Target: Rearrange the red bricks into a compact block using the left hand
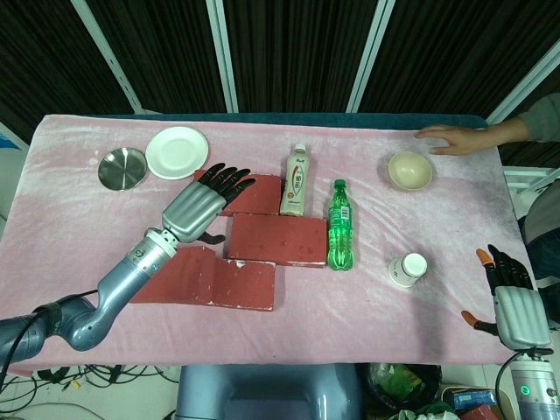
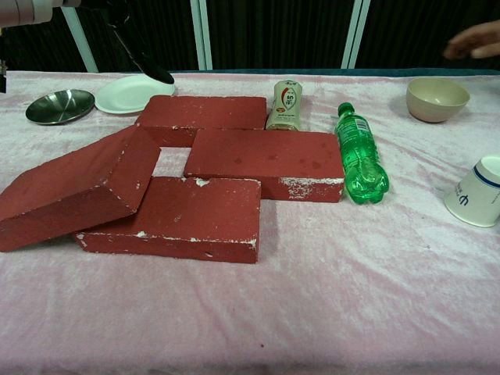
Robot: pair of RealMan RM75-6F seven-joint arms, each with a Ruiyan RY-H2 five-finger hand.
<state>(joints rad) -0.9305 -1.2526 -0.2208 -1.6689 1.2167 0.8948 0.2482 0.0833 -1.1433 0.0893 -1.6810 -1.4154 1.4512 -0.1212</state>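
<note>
Pink cloth covers your counter point(image 1: 367, 324), where the red bricks point(image 2: 264, 160) lie loosely staggered just under and ahead of your left hand point(image 1: 203, 206). It hovers with fingers spread, holding nothing, placed to nudge them together; your right hand point(image 1: 512, 302) idles empty, well apart.

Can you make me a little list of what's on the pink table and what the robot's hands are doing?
bricks: four red bricks, loosely grouped; the leftmost brick tilts, leaning on another
left hand: left hand over the far brick, fingers spread, holding nothing
right hand: right hand at the table's near right edge, idle
drinks: green bottle lying down, milk-tea bottle lying down too
dishes: white plate, metal dish, bowl, cup upside down
</note>
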